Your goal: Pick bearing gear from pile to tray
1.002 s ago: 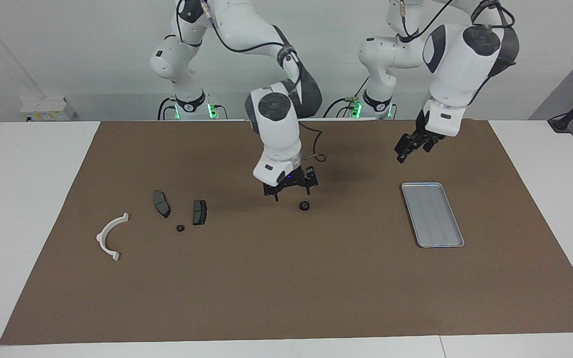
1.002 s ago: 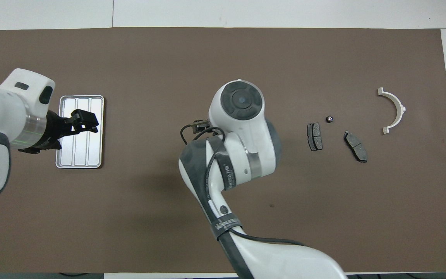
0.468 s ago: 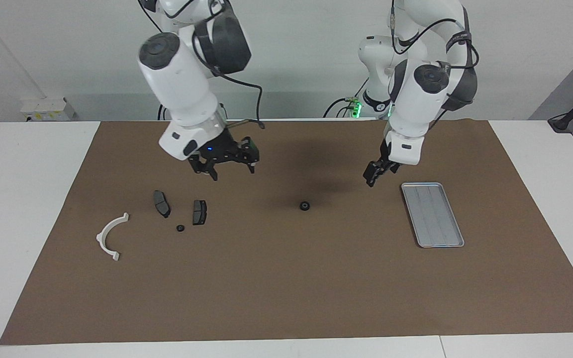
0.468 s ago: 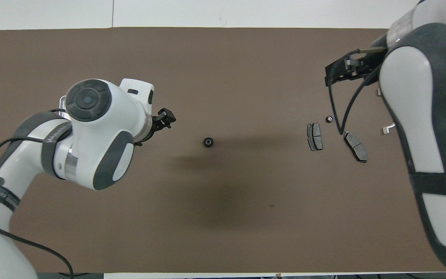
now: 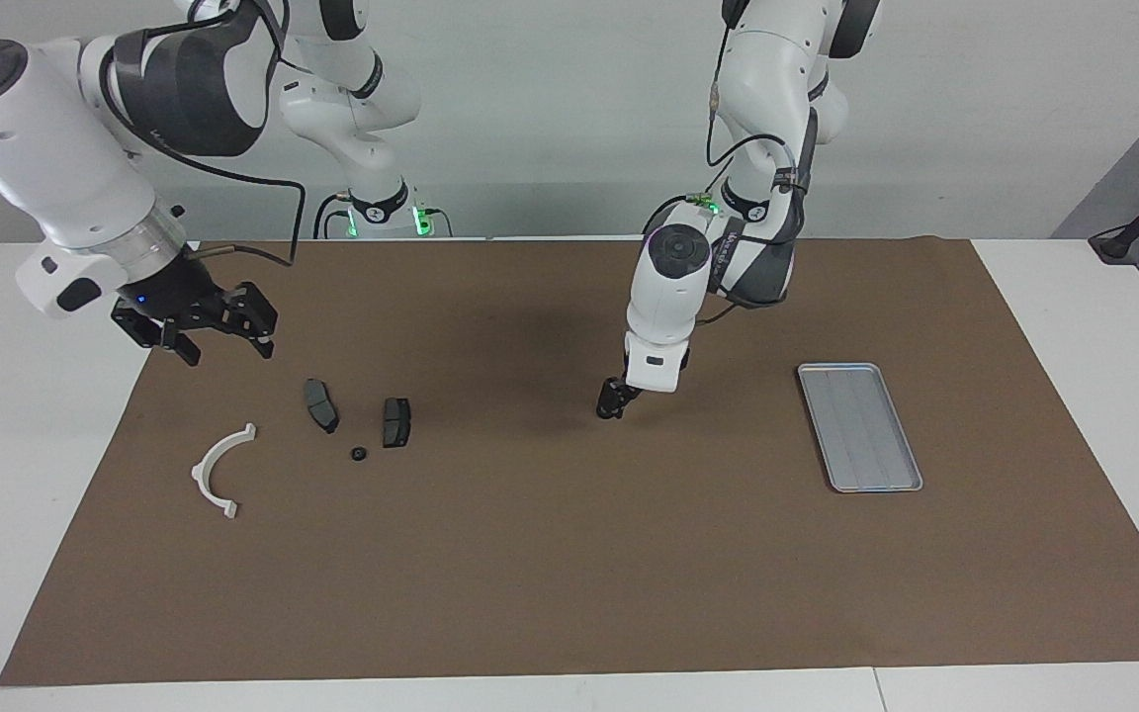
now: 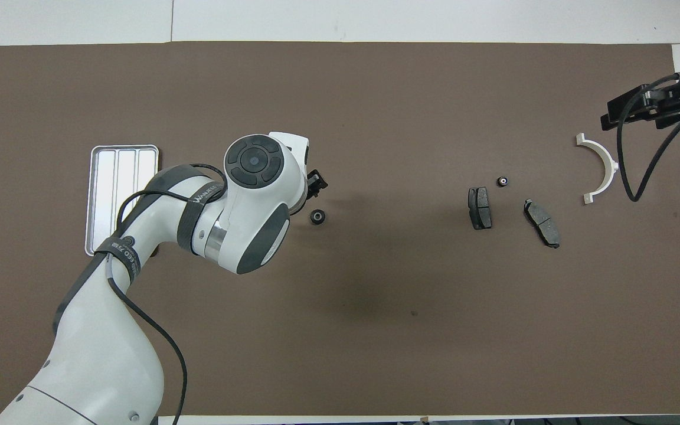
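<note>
The bearing gear [image 6: 317, 217], a small black ring, lies on the brown mat midway between the pile and the tray. My left gripper [image 5: 611, 403] is low right at the gear and covers it in the facing view; in the overhead view my left gripper [image 6: 317, 183] shows just beside the gear. Contact cannot be told. The tray [image 5: 861, 425] is empty, toward the left arm's end of the table; it also shows in the overhead view [image 6: 117, 177]. My right gripper [image 5: 217, 334] is open and empty, raised over the mat's edge near the pile; it also shows in the overhead view [image 6: 641, 112].
The pile lies toward the right arm's end: two dark brake pads [image 5: 321, 405] [image 5: 396, 422], a tiny black round piece [image 5: 359, 454] and a white arc bracket [image 5: 221, 470]. They also show from overhead: pads [image 6: 480, 208] [image 6: 542, 222], round piece [image 6: 502, 181], bracket [image 6: 600, 168].
My left gripper has swung from beside the tray to the gear and come down low. My right gripper has drawn away from the gear, past the pile, to the mat's edge.
</note>
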### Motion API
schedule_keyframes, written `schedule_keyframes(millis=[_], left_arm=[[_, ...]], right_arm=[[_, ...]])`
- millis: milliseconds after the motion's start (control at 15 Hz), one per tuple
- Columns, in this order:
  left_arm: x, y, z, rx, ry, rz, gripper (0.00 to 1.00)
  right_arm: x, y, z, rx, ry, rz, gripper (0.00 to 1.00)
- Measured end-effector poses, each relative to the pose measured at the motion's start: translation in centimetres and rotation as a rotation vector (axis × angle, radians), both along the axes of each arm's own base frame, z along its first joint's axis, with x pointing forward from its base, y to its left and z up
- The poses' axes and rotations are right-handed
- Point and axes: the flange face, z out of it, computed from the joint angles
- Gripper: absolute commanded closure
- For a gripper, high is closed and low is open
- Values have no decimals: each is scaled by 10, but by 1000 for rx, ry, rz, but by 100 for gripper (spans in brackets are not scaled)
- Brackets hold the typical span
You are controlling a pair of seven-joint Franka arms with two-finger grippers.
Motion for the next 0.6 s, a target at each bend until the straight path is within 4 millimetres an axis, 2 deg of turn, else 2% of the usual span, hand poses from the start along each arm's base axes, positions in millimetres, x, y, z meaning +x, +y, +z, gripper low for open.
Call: schedule_keyframes(millis=[134, 334, 468, 601], left_arm=[[1, -5, -8, -9, -13, -2, 12], [-6, -16, -10, -11, -15, -22, 15], [-12, -24, -13, -10, -14, -36, 16], [-18, -32, -20, -10, -13, -50, 20]], right_arm=[[-6, -9, -25, -11, -44, -11, 9], [-24, -5, -77, -5, -52, -12, 13], [-31, 1, -95, 0, -31, -5, 14], [-32, 18, -104, 3, -24, -2, 15]])
